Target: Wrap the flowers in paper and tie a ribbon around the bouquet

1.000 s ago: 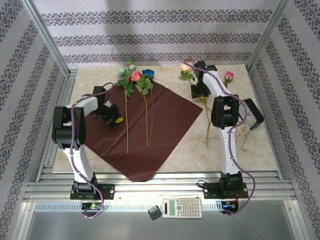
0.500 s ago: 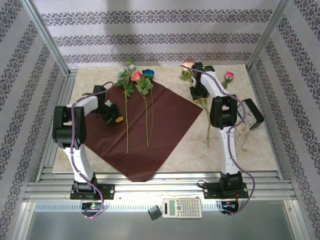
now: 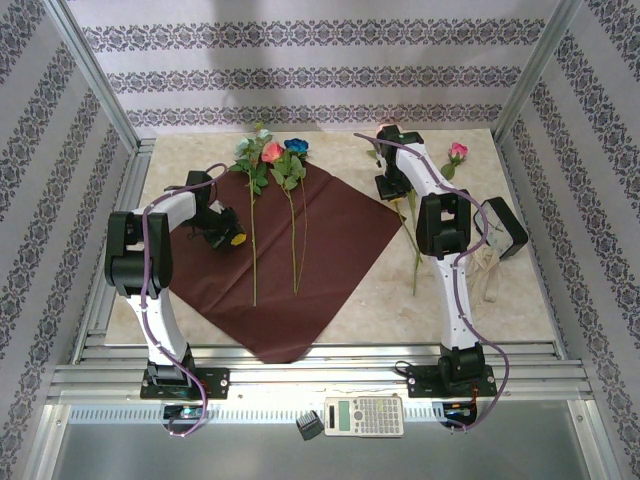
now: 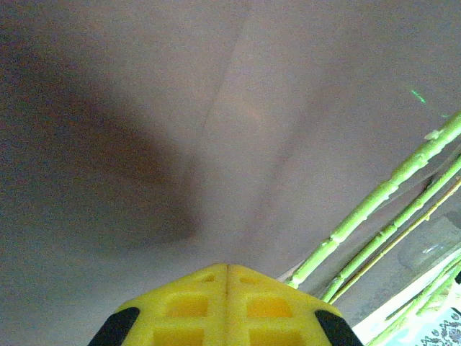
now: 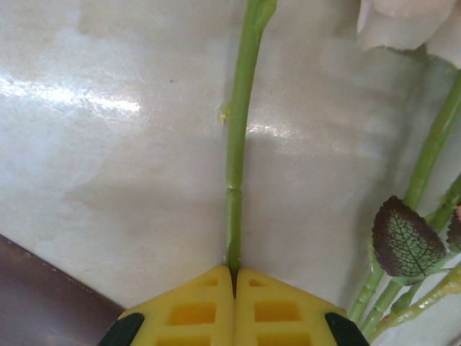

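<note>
I see the marble worktop [image 3: 385, 295] with the crimson paper [image 3: 335, 245] spread flat across its centre-left, one corner pointing to the bottom of the top view. Three flowers [image 3: 252, 230] lie on the paper, their blooms at its upper edge. Another pink bloom [image 3: 457, 152] lies in the upper right. A beige ribbon [image 3: 488, 272] is bunched at the right, beside the right arm. My right pincer [image 5: 232, 277] pinches a green stem [image 5: 241, 130] on bare worktop. My left pincer [image 4: 227, 270] is pressed together, holding nothing, over the paper's left part.
</note>
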Motion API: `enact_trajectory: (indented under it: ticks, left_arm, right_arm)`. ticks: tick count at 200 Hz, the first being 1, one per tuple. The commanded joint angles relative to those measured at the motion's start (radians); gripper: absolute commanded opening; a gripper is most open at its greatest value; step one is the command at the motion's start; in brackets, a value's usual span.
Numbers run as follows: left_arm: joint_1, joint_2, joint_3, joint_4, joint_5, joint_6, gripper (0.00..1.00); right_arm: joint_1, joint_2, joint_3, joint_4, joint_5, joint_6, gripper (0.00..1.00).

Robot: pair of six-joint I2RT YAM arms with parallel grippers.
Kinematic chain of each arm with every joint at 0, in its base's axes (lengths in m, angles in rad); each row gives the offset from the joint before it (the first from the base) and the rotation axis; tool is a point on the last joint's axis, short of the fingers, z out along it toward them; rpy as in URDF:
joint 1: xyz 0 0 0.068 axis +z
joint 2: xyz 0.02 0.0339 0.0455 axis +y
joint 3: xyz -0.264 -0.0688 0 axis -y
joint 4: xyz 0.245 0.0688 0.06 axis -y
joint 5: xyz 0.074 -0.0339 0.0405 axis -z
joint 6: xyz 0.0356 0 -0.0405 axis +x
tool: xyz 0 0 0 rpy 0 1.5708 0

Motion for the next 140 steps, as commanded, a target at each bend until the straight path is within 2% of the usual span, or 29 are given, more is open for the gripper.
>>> enact_trajectory:
  ticks: [1,33,56,72,108,140]
  left_arm:
    - [0.008,0.005,0.011,-0.034,-0.005,0.02,0.01]
    - [0.008,0.006,0.009,-0.024,-0.002,0.016,0.01]
    - [0.008,0.006,0.005,-0.014,0.0,0.012,0.01]
    - [0.008,0.008,0.0,-0.005,0.003,0.007,0.01]
    - [0.009,0.011,-0.003,0.008,0.006,0.002,0.02]
    - [0.008,0.012,-0.005,0.004,0.007,0.01,0.01]
  right_arm:
    - [0.011,-0.088,-0.021,0.015,0.027,-0.017,0.0]
    - [0.008,-0.263,-0.112,0.084,0.016,0.005,0.0]
    - [0.002,-0.395,-0.242,0.147,-0.058,0.059,0.0]
    - [0.019,-0.476,-0.341,0.194,-0.157,0.137,0.0]
    - [0.172,-0.598,-0.561,0.426,-0.371,0.392,0.0]
    - [0.324,-0.548,-0.556,0.636,-0.431,0.604,0.0]
